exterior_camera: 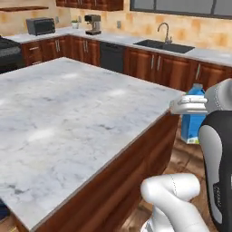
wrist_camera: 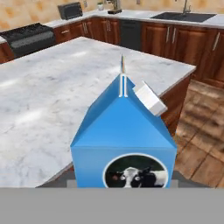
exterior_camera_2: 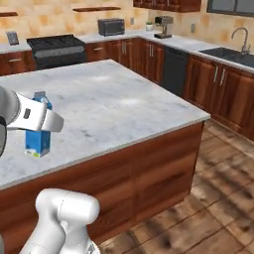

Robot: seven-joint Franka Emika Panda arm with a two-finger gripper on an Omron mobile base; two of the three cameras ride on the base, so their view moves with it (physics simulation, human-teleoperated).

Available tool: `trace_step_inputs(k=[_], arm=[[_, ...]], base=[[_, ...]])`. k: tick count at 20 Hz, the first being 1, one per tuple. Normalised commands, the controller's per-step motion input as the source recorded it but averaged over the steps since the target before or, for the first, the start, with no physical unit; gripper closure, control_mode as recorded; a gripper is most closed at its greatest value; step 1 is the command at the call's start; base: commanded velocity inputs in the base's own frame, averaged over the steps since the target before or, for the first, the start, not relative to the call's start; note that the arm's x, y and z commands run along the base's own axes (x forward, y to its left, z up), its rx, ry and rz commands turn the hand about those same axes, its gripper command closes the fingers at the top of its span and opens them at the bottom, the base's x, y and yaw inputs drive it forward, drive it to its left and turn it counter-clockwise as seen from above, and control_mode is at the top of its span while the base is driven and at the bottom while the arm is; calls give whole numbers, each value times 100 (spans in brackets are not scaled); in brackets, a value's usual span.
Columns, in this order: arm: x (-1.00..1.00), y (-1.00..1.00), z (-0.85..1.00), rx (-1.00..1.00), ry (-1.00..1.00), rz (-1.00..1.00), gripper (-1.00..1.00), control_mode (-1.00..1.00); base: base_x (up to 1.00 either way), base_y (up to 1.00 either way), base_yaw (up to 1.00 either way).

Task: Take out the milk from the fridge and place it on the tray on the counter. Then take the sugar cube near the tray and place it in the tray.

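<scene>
a: what is obscured?
b: the end effector [exterior_camera: 188, 107] fingertips sit behind the milk [exterior_camera: 194, 118]; the white hand covers the carton's upper part in both base views.
a: grip state?
b: clamped on the milk, carried upright, clear of the island surface [exterior_camera: 68, 118].
a: arm pose?
b: hand extended level beside the island's corner, above the wood floor [exterior_camera_2: 208, 198], with the far surface [exterior_camera: 136, 41] well beyond.

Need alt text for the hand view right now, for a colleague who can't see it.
A blue milk carton, cow picture on its front, fills the foreground, held close before the camera. Behind it lies the marble island, then wooden cabinets and a sink along the far wall.
</scene>
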Motion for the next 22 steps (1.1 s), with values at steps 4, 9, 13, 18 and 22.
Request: trace_step_inputs(k=[4, 9, 13, 18, 22], arm=[[0, 0, 0, 0, 0, 0, 100, 100], [0, 0, 0, 0, 0, 0, 100, 100], [0, 0, 0, 0, 0, 0, 100, 100], [0, 0, 0, 0, 0, 0, 100, 100], [0, 0, 0, 0, 0, 0, 100, 100]], base=[[0, -9, 100], [2, -4, 99], [0, -3, 87], [68, 97, 30], [77, 100, 15]])
